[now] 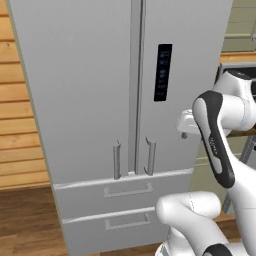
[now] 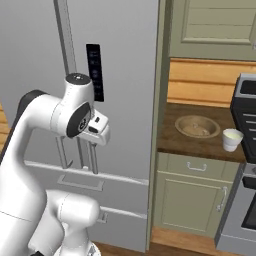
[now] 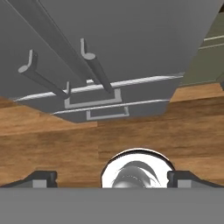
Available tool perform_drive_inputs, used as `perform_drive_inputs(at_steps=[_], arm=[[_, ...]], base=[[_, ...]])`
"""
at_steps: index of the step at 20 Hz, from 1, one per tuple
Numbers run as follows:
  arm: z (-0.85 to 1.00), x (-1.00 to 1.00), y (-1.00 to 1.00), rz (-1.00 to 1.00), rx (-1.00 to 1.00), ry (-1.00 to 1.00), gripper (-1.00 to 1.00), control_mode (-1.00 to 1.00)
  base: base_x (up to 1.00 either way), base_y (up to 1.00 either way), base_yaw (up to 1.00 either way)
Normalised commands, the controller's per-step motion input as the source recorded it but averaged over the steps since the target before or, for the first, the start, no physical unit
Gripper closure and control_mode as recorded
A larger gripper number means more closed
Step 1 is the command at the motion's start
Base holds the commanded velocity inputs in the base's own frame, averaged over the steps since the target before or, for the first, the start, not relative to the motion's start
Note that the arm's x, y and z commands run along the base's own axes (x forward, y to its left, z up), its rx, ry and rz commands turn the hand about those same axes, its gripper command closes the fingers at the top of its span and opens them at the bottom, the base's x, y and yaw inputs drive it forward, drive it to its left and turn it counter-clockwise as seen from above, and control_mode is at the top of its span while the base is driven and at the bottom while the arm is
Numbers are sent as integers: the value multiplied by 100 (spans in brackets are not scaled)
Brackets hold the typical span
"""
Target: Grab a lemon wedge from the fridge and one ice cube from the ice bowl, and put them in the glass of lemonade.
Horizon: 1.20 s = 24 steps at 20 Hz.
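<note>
The fridge (image 1: 90, 100) stands straight ahead, a tall grey two-door unit with both doors shut, so the lemon wedge is hidden. Its bar handles (image 1: 116, 160) meet at the middle seam above two drawers. My gripper (image 2: 99, 134) hangs in front of the right door at handle height, touching nothing. In the hand view its fingertips (image 3: 41, 178) stand wide apart: the gripper (image 3: 111, 178) is open and holds nothing. On the wooden counter right of the fridge, the tan ice bowl (image 2: 181, 123) sits beside the small whitish glass of lemonade (image 2: 232, 139).
A black dispenser panel (image 1: 163, 72) is on the right door. Green cabinets (image 2: 195, 200) stand under the counter (image 2: 200, 145), and a dark stove (image 2: 245, 150) is at the far right. Wooden floor (image 3: 52, 144) lies before the fridge drawers (image 3: 92, 101).
</note>
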Motion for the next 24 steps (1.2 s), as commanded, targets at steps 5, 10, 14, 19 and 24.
perform_drive_inputs(at_steps=[5, 10, 14, 19, 24], arm=[[0, -5, 5, 0, -1, 0, -100, -100], [-15, -4, 22, -3, -7, 0, -100, -100], [-37, 2, 6, -4, 0, -3, -100, -100], [-30, 2, 3, -2, -5, -18, -100, -100], [-22, 15, 47, -7, -10, -23, -100, -100]], base=[[-44, 21, 0], [0, 0, 0], [0, 0, 0], [0, 0, 0], [0, 0, 0]])
